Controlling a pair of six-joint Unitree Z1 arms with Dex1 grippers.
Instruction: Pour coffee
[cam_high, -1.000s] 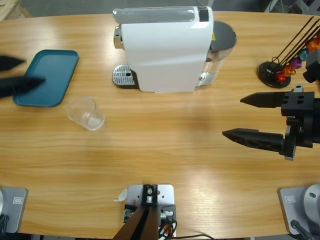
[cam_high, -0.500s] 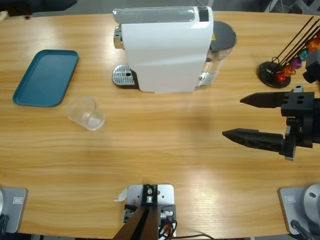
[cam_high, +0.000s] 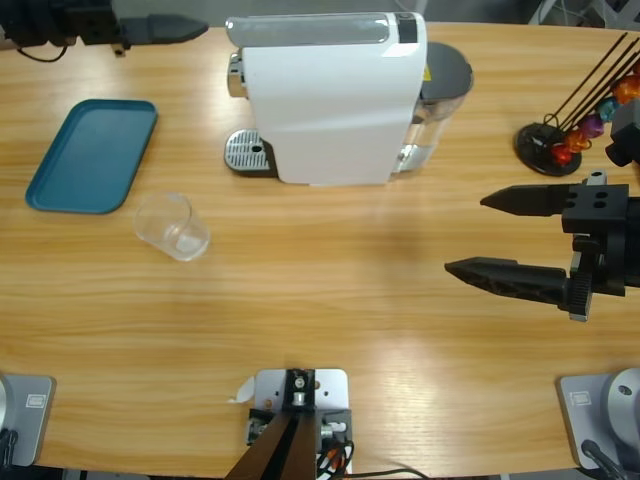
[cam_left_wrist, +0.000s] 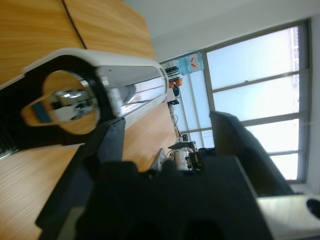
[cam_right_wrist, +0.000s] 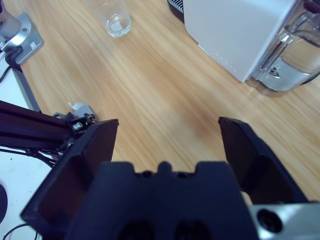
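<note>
No coffee shows in any view. A clear tumbler (cam_high: 172, 226) stands on the table in front of the teal tray, and it looks empty; in the right wrist view the tumbler (cam_right_wrist: 112, 17) is at the top. The big white coffee machine (cam_high: 330, 100) stands at the back middle. My left gripper (cam_high: 190, 28) comes in from the upper left corner, level with the machine's top. In its wrist view the left gripper (cam_left_wrist: 167, 122) is open, close to the machine's silver lever (cam_left_wrist: 100, 80). My right gripper (cam_high: 465, 235) hangs open and holds nothing at the right; its wrist view has it (cam_right_wrist: 167, 122) over bare wood.
A teal tray (cam_high: 92, 155) lies at the left. The machine's metal drip grate (cam_high: 250, 152) faces left, and its water tank (cam_high: 445, 90) is on the right side. A black capsule stand (cam_high: 560, 140) with coloured capsules stands at the far right.
The left arm has gone from the left edge, over the tray, up to the top left corner and reached toward the machine's top. The right arm and the tumbler have not moved.
</note>
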